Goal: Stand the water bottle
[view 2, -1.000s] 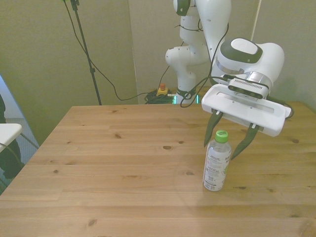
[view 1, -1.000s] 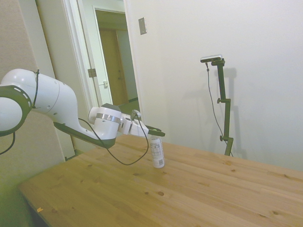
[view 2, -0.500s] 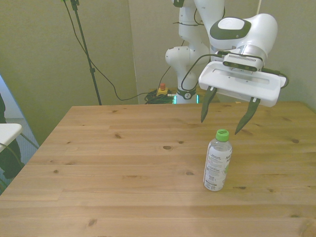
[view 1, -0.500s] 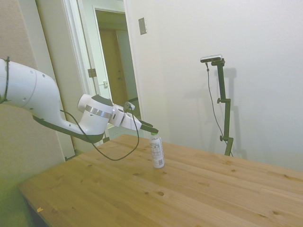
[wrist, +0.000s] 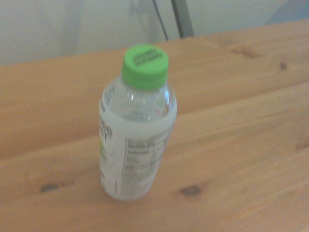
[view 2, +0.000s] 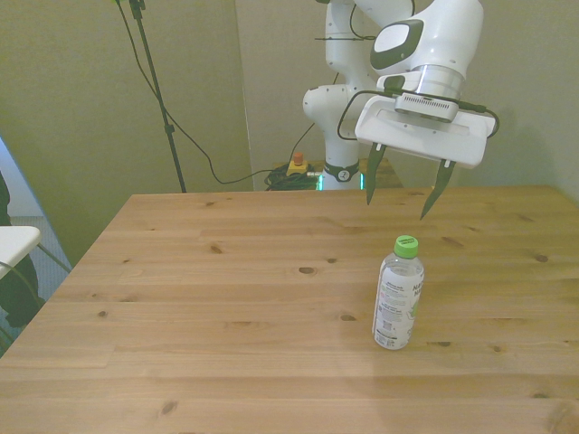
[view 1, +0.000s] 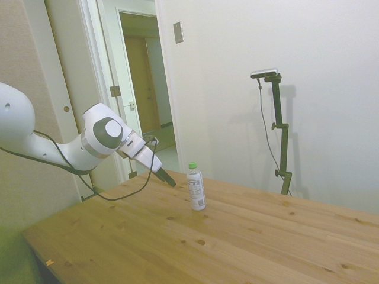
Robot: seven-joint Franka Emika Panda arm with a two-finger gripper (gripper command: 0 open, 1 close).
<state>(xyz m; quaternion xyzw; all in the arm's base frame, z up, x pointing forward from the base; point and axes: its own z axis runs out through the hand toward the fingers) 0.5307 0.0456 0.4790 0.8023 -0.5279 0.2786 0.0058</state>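
The water bottle [view 2: 398, 294] stands upright on the wooden table [view 2: 226, 307], toward the front view's right; it is a slim clear bottle with a white printed label and a green cap. In the side view the water bottle [view 1: 196, 187] stands alone near the table's middle. The wrist view shows the water bottle [wrist: 137, 125] from above, upright. My gripper [view 2: 399, 194] hangs open above and behind the bottle, well clear of it, with nothing between its fingers. From the side, the gripper [view 1: 167, 178] sits left of the bottle, apart from it.
The white robot base [view 2: 339, 108] stands beyond the table's far edge, with cables and a red button box [view 2: 297, 165] beside it. A white object [view 2: 14, 242] pokes in at the front view's left edge. An open doorway [view 1: 145, 89] lies behind the arm.
The gripper has let go of the bottle and drawn back away from it. The bottle stays upright where it was.
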